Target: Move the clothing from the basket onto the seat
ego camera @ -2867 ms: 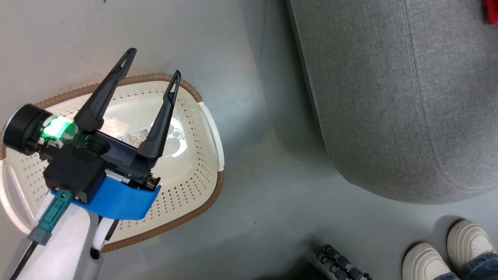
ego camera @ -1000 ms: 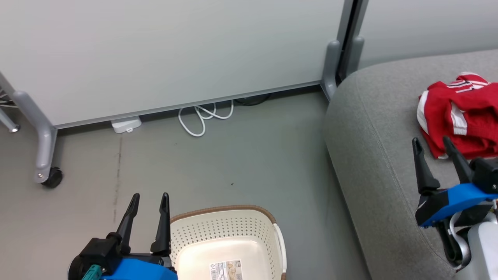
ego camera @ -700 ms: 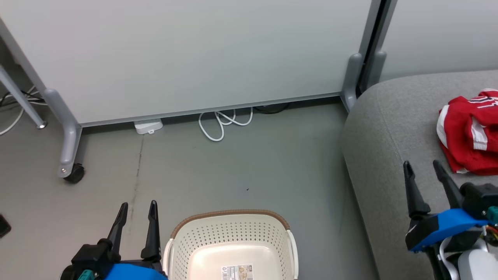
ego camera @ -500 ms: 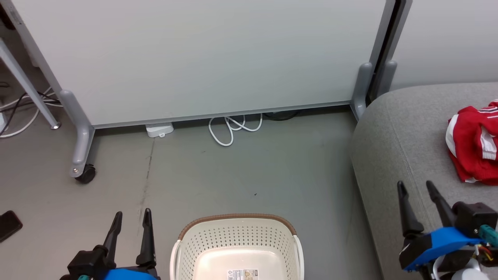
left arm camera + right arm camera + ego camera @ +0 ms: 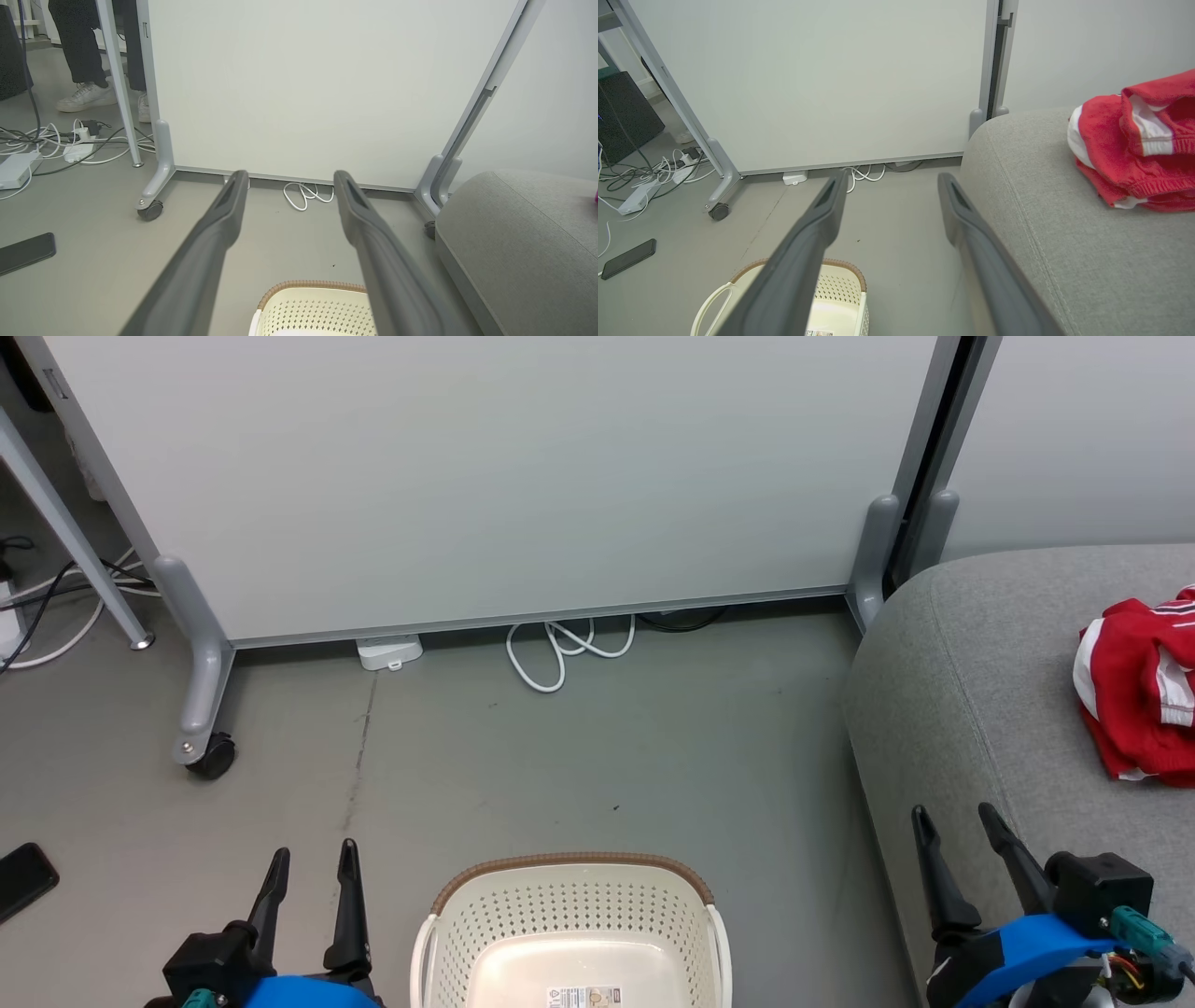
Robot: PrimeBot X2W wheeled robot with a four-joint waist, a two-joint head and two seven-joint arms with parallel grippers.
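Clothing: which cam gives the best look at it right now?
Right wrist view: the clothing lies large and close on the seat, red folds and white trim clear, though cut at the frame edge. Head view has it smaller, also cropped. Left wrist view gives at most a reddish speck at its right edge.

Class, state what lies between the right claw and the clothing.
A bare stretch of the seat lies between the right claw and the clothing, with nothing resting on it. The head view shows this, and the right wrist view agrees.

Office: wheeled partition [image 5: 467, 476], floor cables [image 5: 571, 644]
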